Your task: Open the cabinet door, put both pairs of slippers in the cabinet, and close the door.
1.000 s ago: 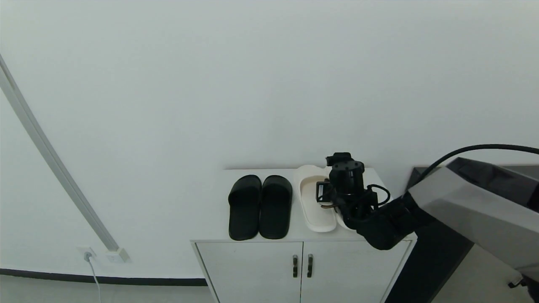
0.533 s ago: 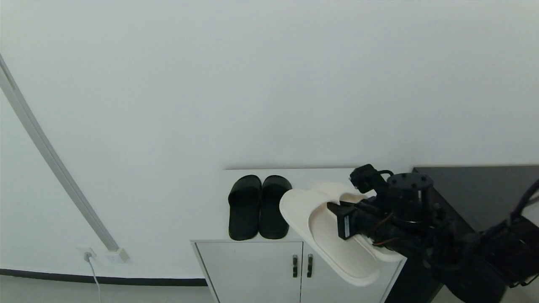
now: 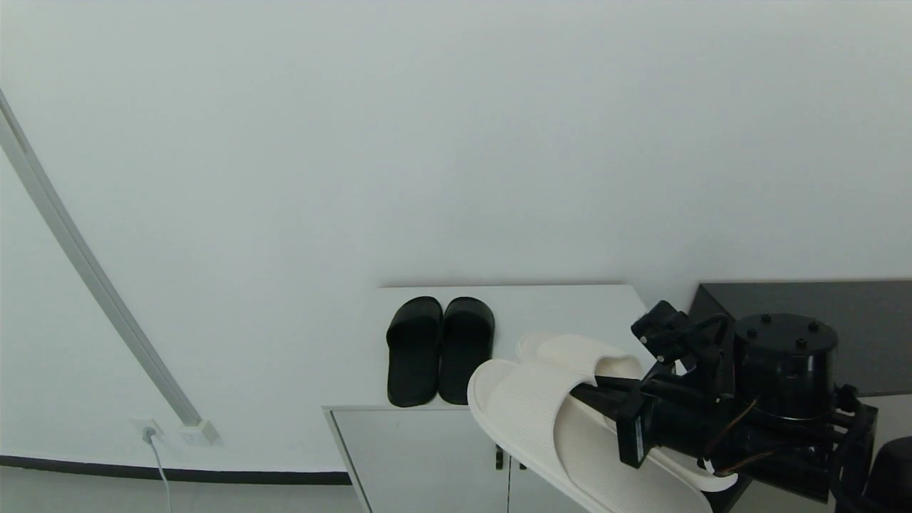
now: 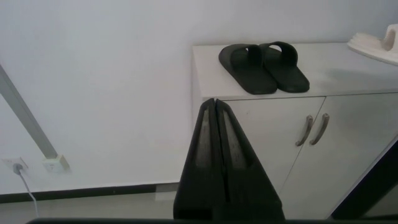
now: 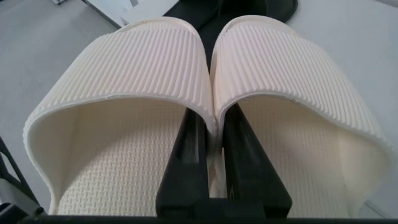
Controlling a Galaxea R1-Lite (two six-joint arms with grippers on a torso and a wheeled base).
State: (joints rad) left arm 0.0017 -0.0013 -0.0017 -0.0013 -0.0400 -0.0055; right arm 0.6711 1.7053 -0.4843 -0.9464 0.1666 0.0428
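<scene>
1. White wall (image 3: 456, 142) filled most of the head view. A white cabinet (image 3: 570, 306) stood at lower centre with both doors (image 3: 420, 463) shut.
2. Black slippers (image 3: 439, 349) lay side by side on the cabinet top, left of centre, with their long axes running from the front edge towards the wall.
3. White slippers (image 3: 548, 413) hung clear of the top at the lower right of the head view, in front of the doors and partly covering the handles (image 4: 314, 129).
4. Right jaws were nearly closed, one finger under each strap. They pinched the two touching inner side walls, so both white slippers were carried as one.
5. The pair's long axis ran in line with those jaws, toes pointing away towards the left of the frame.
6. Left jaws were pressed fully together and held nothing. They faced the cabinet front, well apart from it.
7. With the doors shut and the right arm loaded, the free left arm looked the likelier one to go for a handle. The vertical handles sat off the left jaws' line, which would have to part first.
</scene>
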